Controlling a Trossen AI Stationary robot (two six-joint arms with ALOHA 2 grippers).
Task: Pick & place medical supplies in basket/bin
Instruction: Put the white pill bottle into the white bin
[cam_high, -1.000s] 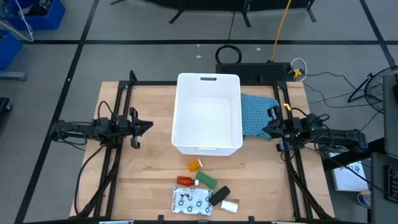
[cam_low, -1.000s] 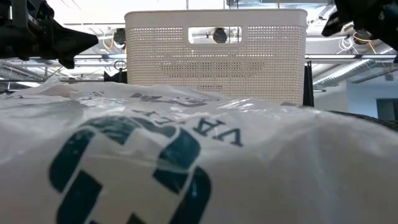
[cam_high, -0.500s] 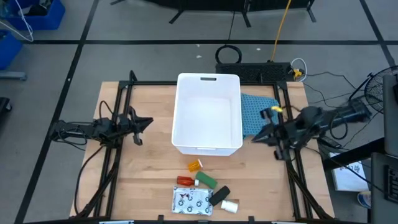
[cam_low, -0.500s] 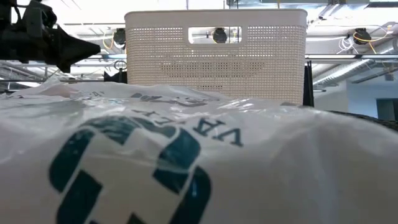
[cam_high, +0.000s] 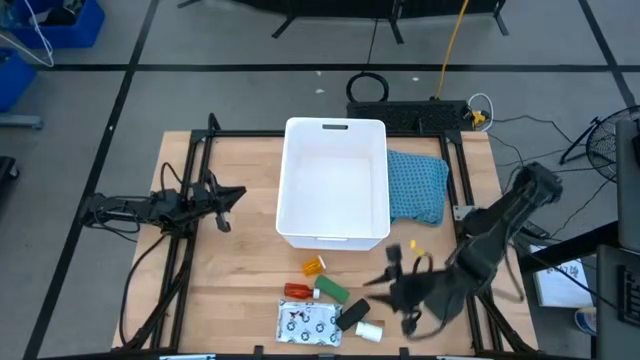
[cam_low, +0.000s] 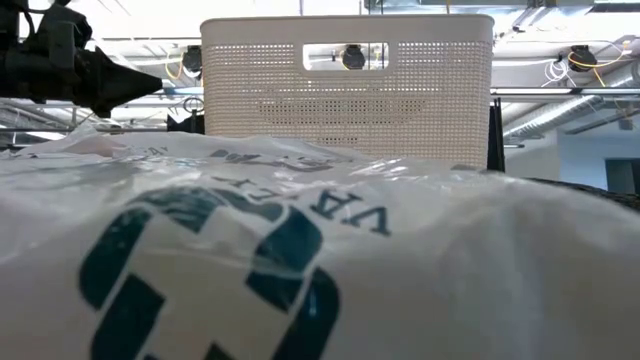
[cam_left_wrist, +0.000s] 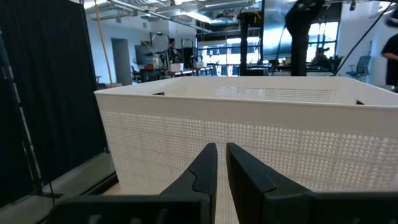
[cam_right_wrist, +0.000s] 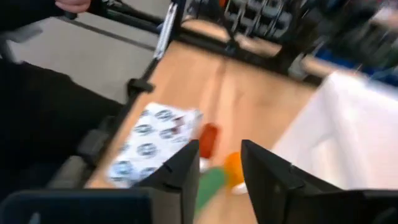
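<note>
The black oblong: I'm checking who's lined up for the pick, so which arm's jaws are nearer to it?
Right. The right gripper hovers just beside the black oblong; the left gripper waits far off, left of the bin.

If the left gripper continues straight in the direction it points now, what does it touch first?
Most likely the side wall of the white bin: the left gripper points directly at it, with only bare table between. The remaining gap is unclear.

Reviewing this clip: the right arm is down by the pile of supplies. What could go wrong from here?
The supplies lie packed together: the black oblong touches the small white roll and the flat white printed packet, so the open jaws of the right gripper may nudge neighbours or catch two.

The orange vial lies close to the large white plastic tub; a bump could roll it away.
</note>
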